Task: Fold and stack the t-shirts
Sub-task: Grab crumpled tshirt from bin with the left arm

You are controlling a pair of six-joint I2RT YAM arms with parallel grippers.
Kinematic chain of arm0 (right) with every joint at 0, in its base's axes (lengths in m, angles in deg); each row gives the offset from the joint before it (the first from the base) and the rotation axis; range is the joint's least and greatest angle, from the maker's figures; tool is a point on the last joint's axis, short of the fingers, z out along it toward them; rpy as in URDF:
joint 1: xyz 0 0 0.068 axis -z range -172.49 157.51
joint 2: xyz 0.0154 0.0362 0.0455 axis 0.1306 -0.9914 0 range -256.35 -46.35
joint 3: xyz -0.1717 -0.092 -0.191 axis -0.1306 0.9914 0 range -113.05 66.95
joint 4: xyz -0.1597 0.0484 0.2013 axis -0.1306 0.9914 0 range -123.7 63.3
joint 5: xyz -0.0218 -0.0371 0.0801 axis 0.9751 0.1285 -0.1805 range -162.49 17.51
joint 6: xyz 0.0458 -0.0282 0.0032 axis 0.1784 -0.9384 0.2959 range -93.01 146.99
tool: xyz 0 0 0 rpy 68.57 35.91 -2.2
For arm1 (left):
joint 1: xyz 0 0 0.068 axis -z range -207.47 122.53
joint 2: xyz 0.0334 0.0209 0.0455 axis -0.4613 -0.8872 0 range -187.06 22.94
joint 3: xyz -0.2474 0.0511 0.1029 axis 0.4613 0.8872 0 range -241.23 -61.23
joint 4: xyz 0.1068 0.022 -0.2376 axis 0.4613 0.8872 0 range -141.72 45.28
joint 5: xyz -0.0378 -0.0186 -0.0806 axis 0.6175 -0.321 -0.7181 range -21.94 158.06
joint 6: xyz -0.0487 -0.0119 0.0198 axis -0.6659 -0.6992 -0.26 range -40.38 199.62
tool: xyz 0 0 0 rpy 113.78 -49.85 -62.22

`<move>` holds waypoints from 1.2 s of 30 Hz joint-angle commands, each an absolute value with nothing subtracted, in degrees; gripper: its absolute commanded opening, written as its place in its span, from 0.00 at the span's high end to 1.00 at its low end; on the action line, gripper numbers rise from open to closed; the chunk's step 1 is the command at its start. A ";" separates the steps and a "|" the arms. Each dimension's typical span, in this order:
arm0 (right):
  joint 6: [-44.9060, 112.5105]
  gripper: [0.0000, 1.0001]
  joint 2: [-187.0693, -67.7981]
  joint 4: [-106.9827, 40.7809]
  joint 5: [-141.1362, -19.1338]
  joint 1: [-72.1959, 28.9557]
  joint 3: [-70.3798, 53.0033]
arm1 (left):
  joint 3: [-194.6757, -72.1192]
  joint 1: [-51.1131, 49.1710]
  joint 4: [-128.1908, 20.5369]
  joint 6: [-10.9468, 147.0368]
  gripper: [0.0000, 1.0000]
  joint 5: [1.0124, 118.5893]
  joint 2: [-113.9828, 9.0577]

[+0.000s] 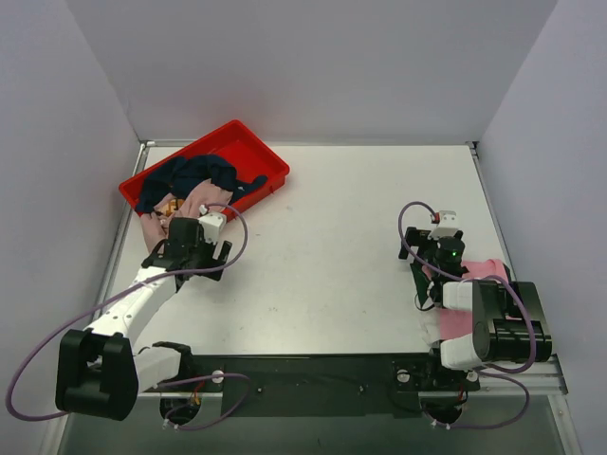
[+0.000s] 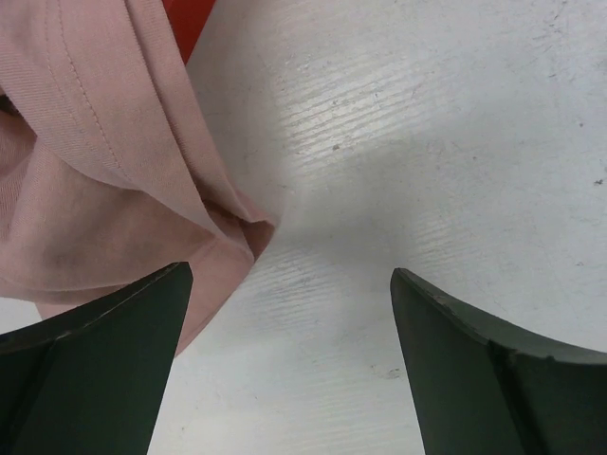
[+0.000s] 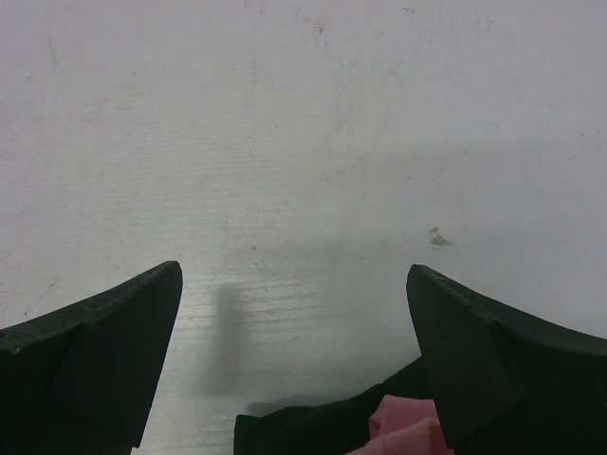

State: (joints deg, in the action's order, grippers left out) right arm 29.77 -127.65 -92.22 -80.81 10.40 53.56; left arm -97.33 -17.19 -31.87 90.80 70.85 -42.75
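The dusty beige-pink t-shirt hangs crumpled over the near rim of the red tray, with the navy t-shirt bunched behind it inside. My left gripper is open just in front of that rim. In the left wrist view the gripper is empty over bare table, and the beige-pink cloth reaches its left finger. The bright pink t-shirt lies at the right, mostly hidden under my right arm. My right gripper is open and empty over the table. A bit of pink cloth shows at the bottom edge.
The red plastic tray stands askew at the table's back left; a corner of it shows in the left wrist view. White walls close the table on three sides. A purple cable loops from each arm.
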 commanded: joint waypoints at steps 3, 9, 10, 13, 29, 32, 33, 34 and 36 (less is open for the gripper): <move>29.89 0.00 -126.42 -94.17 -80.67 10.06 52.09 | -104.89 -18.68 -26.09 94.64 0.03 59.04 -43.50; 33.22 0.00 -119.22 -68.70 -74.87 10.14 38.77 | -121.39 -18.68 -15.61 98.79 0.03 58.48 -46.84; 33.49 0.00 -117.47 -65.98 -75.48 10.14 37.25 | -125.61 -18.68 -14.99 98.00 0.03 59.27 -48.23; 37.00 0.00 -113.16 -61.66 -81.36 10.06 30.42 | -135.21 -19.64 -13.32 95.37 0.03 60.76 -53.59; 37.10 0.00 -117.54 -41.52 -83.40 -5.06 8.76 | -195.64 -25.63 0.30 85.34 0.08 58.42 -105.87; 37.01 0.00 -119.99 -39.24 -82.43 -6.73 8.50 | -199.13 -24.84 -0.21 85.42 0.06 56.20 -109.07; 36.66 0.00 -120.35 -38.10 -81.73 -7.34 8.15 | -198.87 -24.83 -0.39 84.90 0.05 56.98 -110.03; 36.31 0.00 -121.23 -37.57 -81.37 -8.13 7.97 | -198.95 -24.92 -0.13 84.38 0.05 57.60 -110.73; 36.04 0.00 -122.20 -37.48 -80.41 -8.75 7.71 | -198.95 -25.01 0.39 83.06 0.10 59.35 -112.75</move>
